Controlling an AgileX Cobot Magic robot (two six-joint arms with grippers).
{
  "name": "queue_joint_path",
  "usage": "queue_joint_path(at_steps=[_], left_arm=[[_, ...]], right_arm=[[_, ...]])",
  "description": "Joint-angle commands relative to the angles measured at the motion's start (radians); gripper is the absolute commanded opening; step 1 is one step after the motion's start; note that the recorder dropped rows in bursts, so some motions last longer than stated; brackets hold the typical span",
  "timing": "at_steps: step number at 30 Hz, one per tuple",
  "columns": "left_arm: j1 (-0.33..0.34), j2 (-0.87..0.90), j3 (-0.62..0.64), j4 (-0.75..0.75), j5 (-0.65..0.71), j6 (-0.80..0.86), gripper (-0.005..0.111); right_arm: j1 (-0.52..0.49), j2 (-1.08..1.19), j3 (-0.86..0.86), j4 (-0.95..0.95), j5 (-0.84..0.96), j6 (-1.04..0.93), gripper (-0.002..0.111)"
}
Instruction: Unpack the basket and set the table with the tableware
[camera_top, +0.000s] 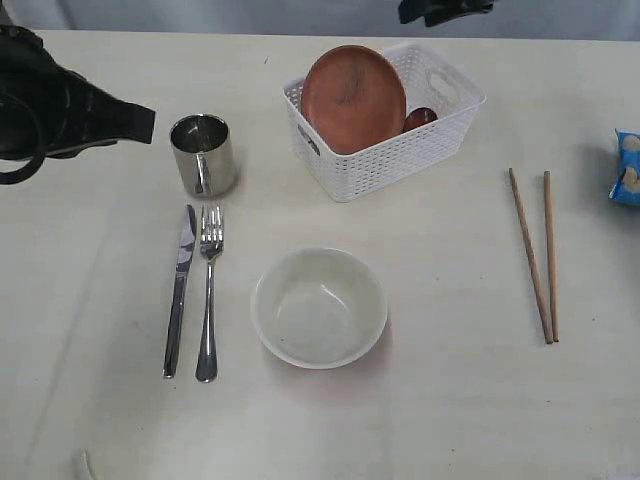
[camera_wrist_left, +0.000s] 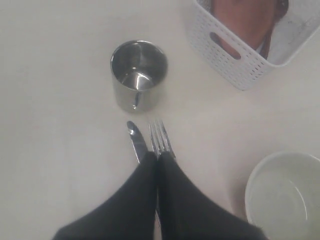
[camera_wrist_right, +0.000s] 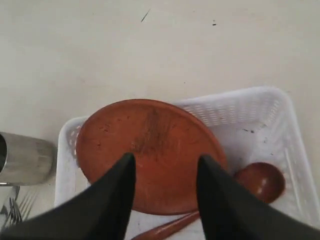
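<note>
1. Exterior view: the table (camera_top: 450, 420) is being shown partly laid.
   - The steel mug (camera_top: 203, 155) is being seen upright at the left.
   - The knife (camera_top: 180, 290) and fork (camera_top: 208, 300) are being shown side by side just nearer than the mug, with the knife on the outside.
   - The cream bowl (camera_top: 319, 308) is being shown empty in the middle, right of the fork.
   - The chopsticks (camera_top: 550, 255) are being shown lying almost parallel at the right, well apart from the bowl.
   - Beyond the bowl, the white basket (camera_top: 400, 160) is being seen. The brown plate (camera_top: 353, 98) is being propped tilted inside it, and the head of the wooden spoon (camera_top: 420, 118) is being glimpsed beside the plate.
   - A blue snack bag (camera_top: 627, 170) is being cut off by the right edge.
   - The left arm (camera_top: 60, 100) is being shown dark beside the mug, and the right arm (camera_top: 445, 10) is only being glimpsed past the basket.

2. Left wrist view: the left gripper (camera_wrist_left: 157, 156) is being shown with its fingers pressed together and nothing between them. It is positioned over the knife and fork, whose tips are being seen just past it. No contact is being made. The mug is being seen beyond.

3. Right wrist view: the right gripper (camera_wrist_right: 166, 160) is being shown with its fingers spread apart, gripping nothing, above the basket. The plate is being framed in the gap. The spoon is being seen lying in the basket, partly under the plate.
</note>
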Motion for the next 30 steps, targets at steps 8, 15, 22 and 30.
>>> queue_joint_path(at_steps=[8,15,22,30], left_arm=[[0.000,0.040,0.003,-0.042,-0.020,0.017,0.000],[0.000,0.040,0.003,-0.042,-0.025,0.017,0.000],[0.000,0.040,0.003,-0.042,-0.025,0.024,0.000],[0.000,0.040,0.003,-0.042,-0.016,0.025,0.000]], right_arm=[[0.014,0.175,-0.148,-0.315,0.173,0.155,0.017],[0.025,0.175,-0.148,-0.361,0.273,0.199,0.000],[0.114,0.175,-0.144,-0.433,0.319,0.280,-0.001],[0.203,0.132,-0.010,-0.574,0.319,0.435,-0.001]])
